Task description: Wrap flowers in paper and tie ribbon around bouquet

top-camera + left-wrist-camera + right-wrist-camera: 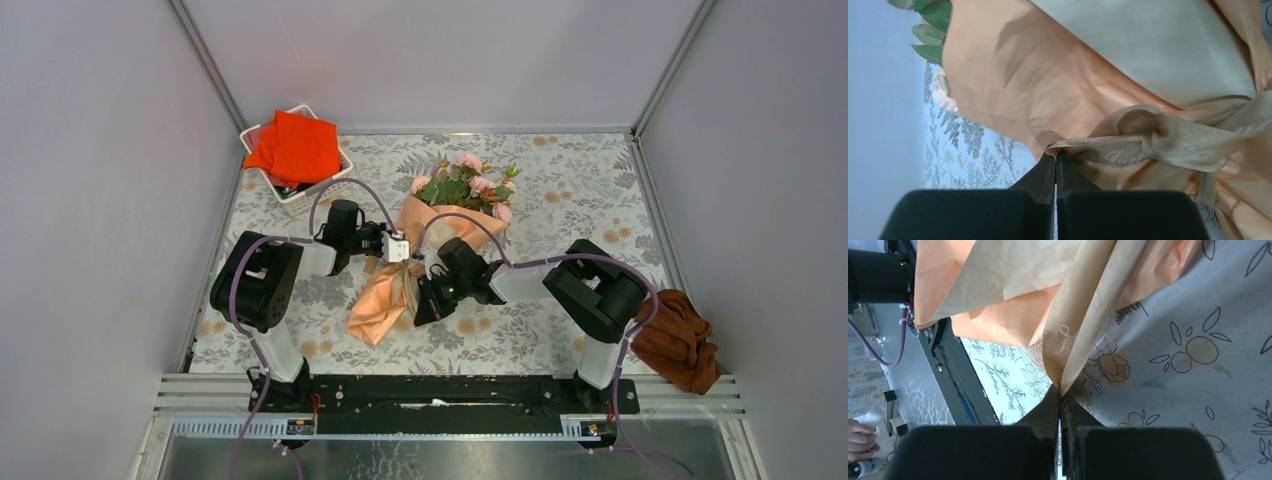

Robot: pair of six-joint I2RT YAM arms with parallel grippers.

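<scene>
Overhead view: the bouquet of pink roses in a peach-orange paper cone lies mid-table on the floral-patterned tablecloth. Left wrist view: the left gripper, jaws together, pinches the narrow tan-beige ribbon looped around the paper. Right wrist view: the right gripper clamps a taut ribbon strand.

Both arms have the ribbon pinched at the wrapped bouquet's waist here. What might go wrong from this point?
The left gripper and right gripper pinch the ribbon only at their tips, so a hard pull may slip it free. The knot looks loose in the left wrist view; letting go now might undo it. Uneven pulling might drag the bouquet or crush the paper.
</scene>
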